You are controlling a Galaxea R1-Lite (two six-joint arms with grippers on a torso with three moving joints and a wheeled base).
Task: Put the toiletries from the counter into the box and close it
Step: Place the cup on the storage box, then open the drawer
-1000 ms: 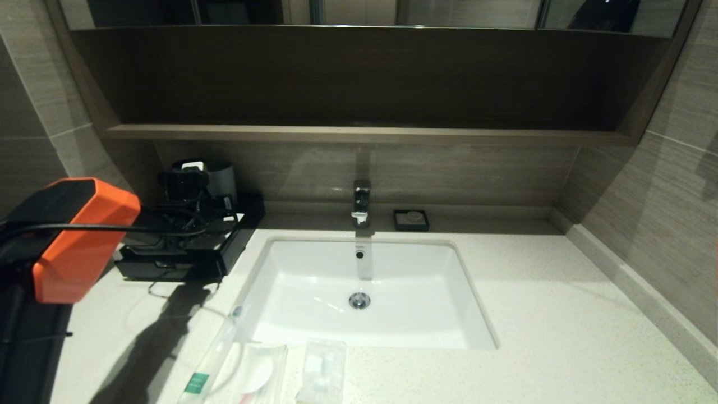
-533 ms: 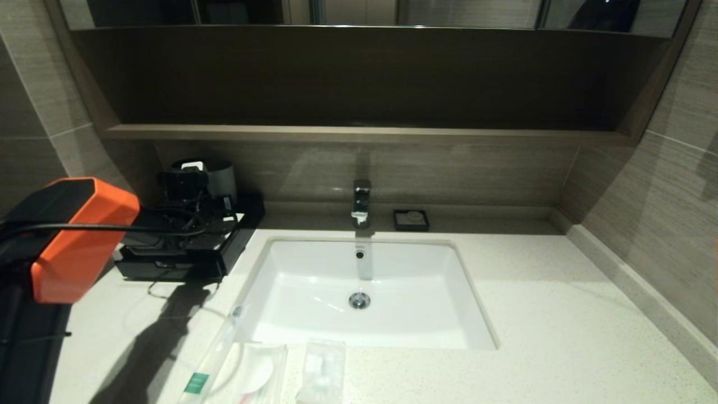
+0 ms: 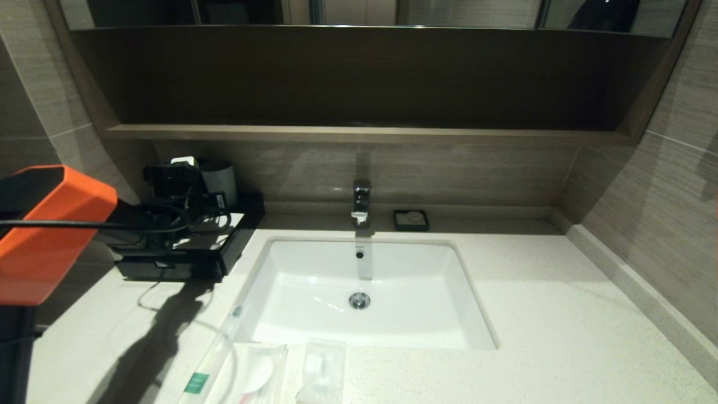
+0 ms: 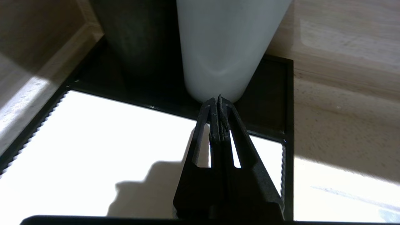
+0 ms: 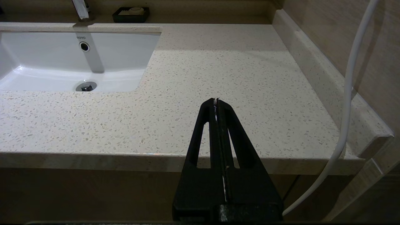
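Observation:
The black box (image 3: 224,255) with its white top panel (image 4: 93,156) stands at the counter's back left. My left gripper (image 3: 210,213) hovers over that panel, shut and empty, its tips (image 4: 218,100) close to the base of the grey cup (image 4: 218,47). The three toiletries lie at the counter's (image 3: 561,336) front edge, left of centre: the long thin packet with a green label (image 3: 210,359), a flat packet (image 3: 255,370) and a smaller packet (image 3: 322,370). My right gripper (image 5: 216,100) is shut and empty, parked over the counter's front right edge.
The white sink basin (image 3: 314,314) with its faucet (image 3: 362,202) sits mid-counter. The grey cup (image 3: 220,179) stands at the back of the box, with a darker cup (image 4: 134,37) beside it. A small black soap dish (image 3: 411,220) is behind the sink. A white cable (image 5: 350,93) hangs at right.
My left arm has drawn back to the left and a little up; its gripper has shifted left over the box. The packets and the right arm have not moved.

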